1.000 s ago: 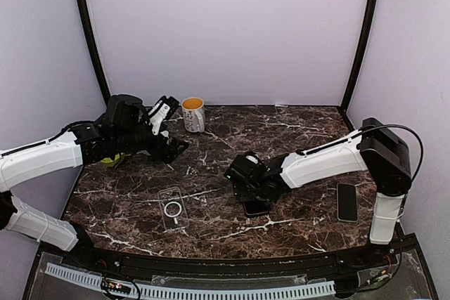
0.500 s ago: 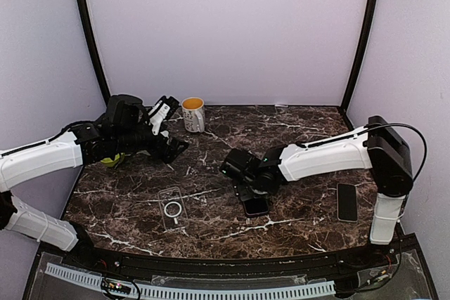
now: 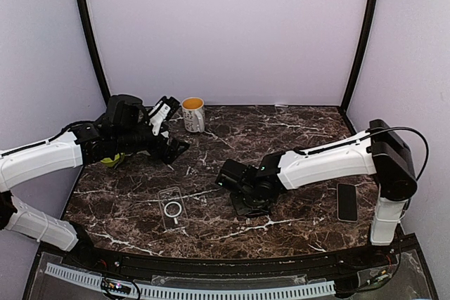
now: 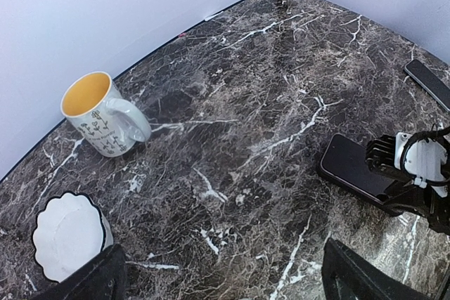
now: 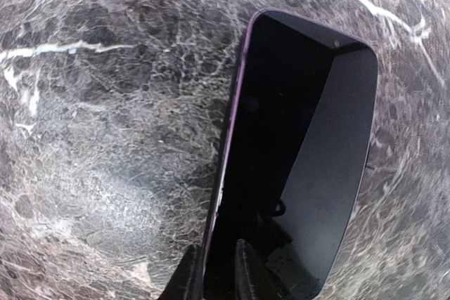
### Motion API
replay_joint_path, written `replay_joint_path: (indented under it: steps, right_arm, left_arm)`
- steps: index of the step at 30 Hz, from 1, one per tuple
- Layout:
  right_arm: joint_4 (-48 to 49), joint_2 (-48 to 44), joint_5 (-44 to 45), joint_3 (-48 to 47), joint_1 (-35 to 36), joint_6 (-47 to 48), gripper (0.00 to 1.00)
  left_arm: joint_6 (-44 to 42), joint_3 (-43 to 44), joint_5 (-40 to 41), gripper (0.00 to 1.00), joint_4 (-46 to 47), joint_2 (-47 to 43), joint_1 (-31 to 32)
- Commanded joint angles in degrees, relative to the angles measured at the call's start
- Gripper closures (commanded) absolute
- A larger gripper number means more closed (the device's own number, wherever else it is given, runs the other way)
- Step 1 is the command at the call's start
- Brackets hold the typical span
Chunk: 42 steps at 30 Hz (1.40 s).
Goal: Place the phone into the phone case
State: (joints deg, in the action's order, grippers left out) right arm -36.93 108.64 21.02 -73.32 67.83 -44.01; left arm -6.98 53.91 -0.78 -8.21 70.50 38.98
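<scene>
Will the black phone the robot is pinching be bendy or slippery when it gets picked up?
Probably stiff, not bendy: the phone is a flat slab with straight edges. Likely slippery, since its dark front shines like a mirror. The right gripper pinches only one end, so it might tilt or slip out.

No word, brand or number can be read anywhere. The white ceramic mug with a yellow inside [image 4: 104, 123] carries only small black sprig drawings, not letters. The black glossy phone [image 5: 299, 152] shows a dark, blank screen. The clear soft phone case [image 3: 172, 208] bears a plain white ring and bar.
</scene>
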Motion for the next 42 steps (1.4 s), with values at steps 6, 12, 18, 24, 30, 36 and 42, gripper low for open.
replay_joint_path:
  steps: [6, 12, 18, 24, 30, 36, 42]
  right_arm:
    - [0.33, 1.95, -3.02, 2.23, -0.07, -1.96, 0.99]
    - [2.54, 1.55, -4.36, 8.54, -0.92, -3.53, 1.0]
    - [3.39, 4.03, -6.63, 10.83, -0.6, -2.86, 1.0]
    - [1.19, 2.54, -7.27, 14.35, -0.95, -2.39, 1.0]
    - [-3.26, -1.87, -4.55, 3.59, -3.63, 2.02, 1.0]
    - [-3.03, -5.86, -2.32, 0.76, -8.54, 4.21, 1.0]
    - [0.13, -5.54, -4.93, 4.44, -11.37, 4.22, 0.94]
  left_arm:
    - [-0.92, -0.98, -0.5, 0.01, 1.13, -1.32, -0.37]
    - [-0.93, -0.98, -0.54, 0.01, 1.13, -1.25, -0.36]
    - [-1.14, -1.01, -0.42, 0.01, 1.17, -1.29, -0.31]
    - [-1.19, -1.02, -0.32, 0.01, 1.17, -1.16, -0.37]
    - [-1.18, -1.02, -0.35, 0.01, 1.1, -0.86, -0.39]
    - [-1.3, -1.0, -0.09, 0.01, 1.09, -0.99, -0.34]
    - [-1.44, -1.09, 0.08, 0.01, 1.09, -0.92, -0.32]
